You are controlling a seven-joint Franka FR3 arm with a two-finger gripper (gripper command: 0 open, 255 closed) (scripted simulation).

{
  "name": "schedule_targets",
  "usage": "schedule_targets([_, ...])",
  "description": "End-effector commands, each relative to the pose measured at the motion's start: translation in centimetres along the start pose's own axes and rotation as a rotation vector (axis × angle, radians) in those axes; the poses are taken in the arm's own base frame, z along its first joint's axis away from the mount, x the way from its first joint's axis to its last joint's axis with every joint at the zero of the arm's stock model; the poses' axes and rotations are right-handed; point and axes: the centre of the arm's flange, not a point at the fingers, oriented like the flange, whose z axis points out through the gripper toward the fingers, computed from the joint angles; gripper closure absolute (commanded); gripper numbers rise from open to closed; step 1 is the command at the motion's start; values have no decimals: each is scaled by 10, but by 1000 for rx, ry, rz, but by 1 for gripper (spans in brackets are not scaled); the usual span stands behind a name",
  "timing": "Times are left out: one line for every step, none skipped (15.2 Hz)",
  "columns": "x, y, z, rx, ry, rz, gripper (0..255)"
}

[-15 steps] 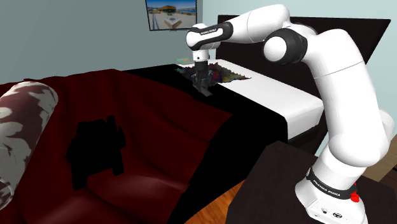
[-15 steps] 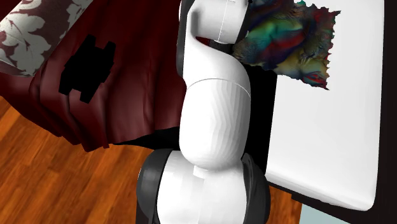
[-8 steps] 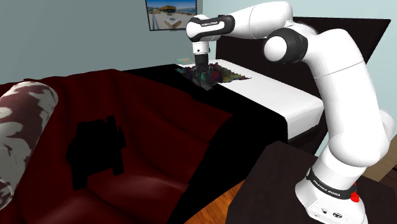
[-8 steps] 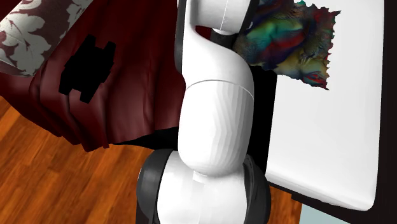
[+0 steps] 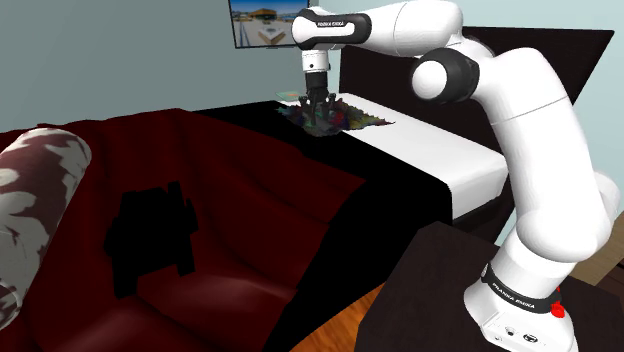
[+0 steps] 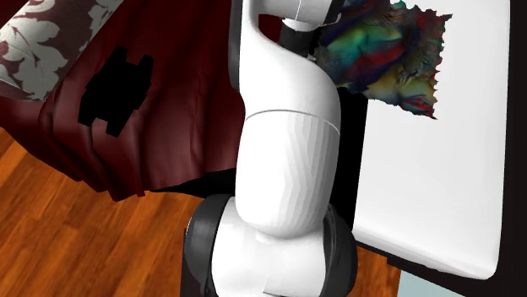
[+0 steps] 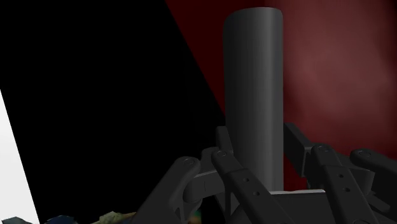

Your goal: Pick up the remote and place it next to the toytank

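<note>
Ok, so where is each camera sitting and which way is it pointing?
Shoulder view: beside the stand, looking down over the bed toward the far wall; the whole arm shows.
Second exterior view: high above, looking almost straight down at bed and floor; the arm runs up the middle.
Wrist view: on the hand, looking along the gripper at the remote and red blanket; fingers show.
Shared: both exterior views catch the colourful cloth.

I can read one marking — white lettering, FRANKA EMIKA, on the black base band (image 5: 517, 299) of the arm (image 5: 535, 130), at the lower right of the shoulder view. The wrist band (image 5: 325, 22), top centre, carries white lettering too — too small for me to make out.
</note>
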Motion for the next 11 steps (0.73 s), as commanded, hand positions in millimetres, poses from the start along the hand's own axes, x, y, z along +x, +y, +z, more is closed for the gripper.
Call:
schedule_targets([-2, 1, -11, 0, 0, 0, 255])
schedule_targets([-3, 1, -14, 0, 0, 0, 255])
schedule_targets([-10, -10, -12, 0, 0, 0, 255])
schedule_targets([-17, -21, -10, 0, 0, 0, 255])
schedule_targets([-25, -32, -8, 0, 0, 0, 255])
schedule_targets([-32, -43, -6, 0, 0, 0, 255])
schedule_targets([-39, -54, -4, 0, 0, 0, 255])
schedule_targets([-46, -65, -2, 0, 0, 0, 255])
schedule_targets([-54, -75, 0, 0, 0, 0, 255])
schedule_targets([-61, -86, 2, 0, 0, 0, 255])
schedule_targets([-68, -97, 4, 0, 0, 0, 255])
